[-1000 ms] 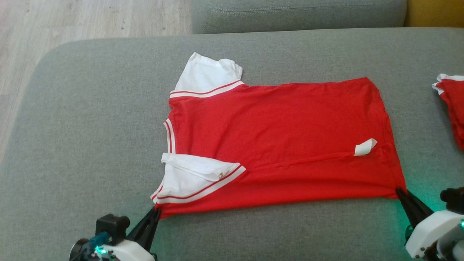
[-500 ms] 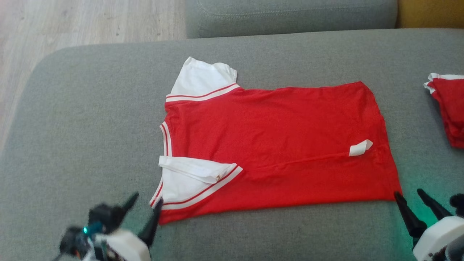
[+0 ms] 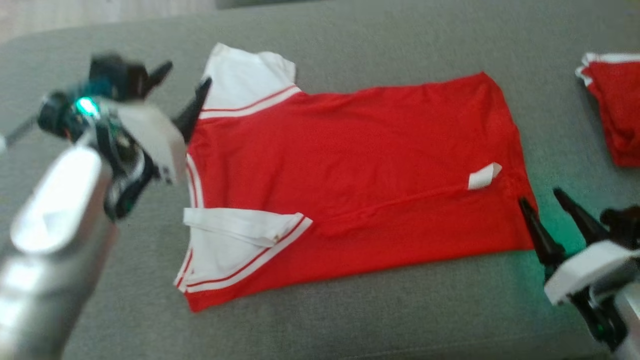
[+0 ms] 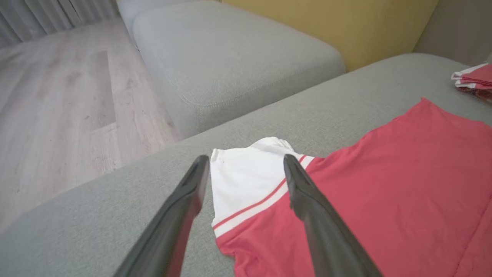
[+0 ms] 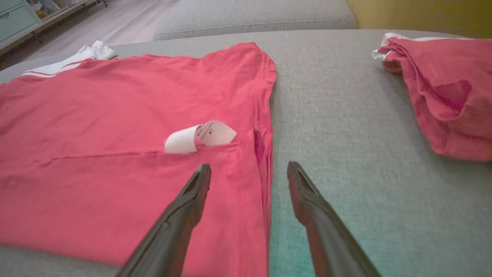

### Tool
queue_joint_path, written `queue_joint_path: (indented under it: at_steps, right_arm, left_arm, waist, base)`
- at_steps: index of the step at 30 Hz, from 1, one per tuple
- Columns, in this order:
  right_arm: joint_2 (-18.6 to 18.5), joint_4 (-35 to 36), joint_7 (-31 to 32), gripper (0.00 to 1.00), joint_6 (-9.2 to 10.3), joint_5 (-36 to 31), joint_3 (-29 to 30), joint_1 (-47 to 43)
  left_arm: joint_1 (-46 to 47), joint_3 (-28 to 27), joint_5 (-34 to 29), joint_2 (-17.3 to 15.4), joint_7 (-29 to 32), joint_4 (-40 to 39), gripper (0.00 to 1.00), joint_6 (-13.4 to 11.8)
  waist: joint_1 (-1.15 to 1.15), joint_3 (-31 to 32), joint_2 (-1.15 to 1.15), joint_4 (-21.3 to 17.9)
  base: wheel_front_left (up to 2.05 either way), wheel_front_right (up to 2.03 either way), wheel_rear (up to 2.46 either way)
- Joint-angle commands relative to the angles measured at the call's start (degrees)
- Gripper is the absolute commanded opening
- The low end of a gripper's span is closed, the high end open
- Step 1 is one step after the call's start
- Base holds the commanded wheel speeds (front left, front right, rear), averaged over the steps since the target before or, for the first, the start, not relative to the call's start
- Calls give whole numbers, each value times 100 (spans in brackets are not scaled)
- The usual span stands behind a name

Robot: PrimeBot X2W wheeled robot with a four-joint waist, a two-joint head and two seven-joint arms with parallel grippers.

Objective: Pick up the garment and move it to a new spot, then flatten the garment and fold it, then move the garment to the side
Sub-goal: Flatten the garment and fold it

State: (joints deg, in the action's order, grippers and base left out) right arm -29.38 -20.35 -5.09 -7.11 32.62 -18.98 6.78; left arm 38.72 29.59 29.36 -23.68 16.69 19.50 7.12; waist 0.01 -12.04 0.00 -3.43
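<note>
Starting the fold, fingers spread and empty, I should pinch the white sleeve [image 3: 245, 75] (upper left, left gripper [image 3: 186, 73]) and the hem [image 3: 517, 145] of the garment [image 3: 350, 160] (lower right, right gripper [image 3: 540, 196]) together.

Bright red on the body of the garment [image 3: 350, 165]; white on its sleeves [image 3: 240, 75], each edged with a thin red stripe. White on the small label [image 3: 482, 176]. Plain grey weave on the sofa cushion [image 3: 400, 310]. Red with white trim on the second garment [image 3: 617, 115]. Black fingers [image 4: 180, 215] on the left end effector [image 4: 245, 157] and the right end effector [image 5: 249, 165]. Pale wood grain on the floor [image 4: 57, 96].
</note>
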Motion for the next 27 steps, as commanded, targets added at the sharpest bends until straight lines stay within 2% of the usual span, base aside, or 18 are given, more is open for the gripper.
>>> queue_joint_path:
  at_steps: [1, 2, 8, 15, 18, 27]
  right_arm:
    - [-60, 242, 16, 100, -37, -120, -11, 211]
    - [34, 314, 53, 100, -37, -213, -30, 336]
    - [249, 433, 86, 100, -37, -383, -38, 591]
    - [409, 523, 71, 100, -37, -452, -114, 778]
    - [436, 530, 72, 100, -37, -453, -152, 826]
    - [510, 539, 11, 100, -37, -470, -224, 971]
  left_arm:
    - [678, -91, 175, -227, 330, 164, 100, 23]
    - [1165, 95, 399, -280, 681, 476, 100, 31]
    - [2252, 553, 1097, -531, 1515, 1183, 100, 34]
    - [2982, 896, 1088, -793, 1728, 1894, 100, 35]
    - [3074, 952, 1111, -838, 1727, 2036, 100, 35]
    - [3312, 1188, 1003, -1305, 1602, 2485, 100, 36]
  waist:
    - [-1, -436, 0, -337]
    - [-1, -636, 0, -470]
    - [-1, -1141, 0, -830]
    - [-1, -1551, 0, -1187]
    - [-1, -1633, 0, -1278]
    - [-1, -1933, 0, -1593]
  base:
    - [0, 0, 0]
    - [0, 0, 0]
    - [0, 0, 0]
    - [0, 0, 0]
    - [0, 0, 0]
    - [0, 0, 0]
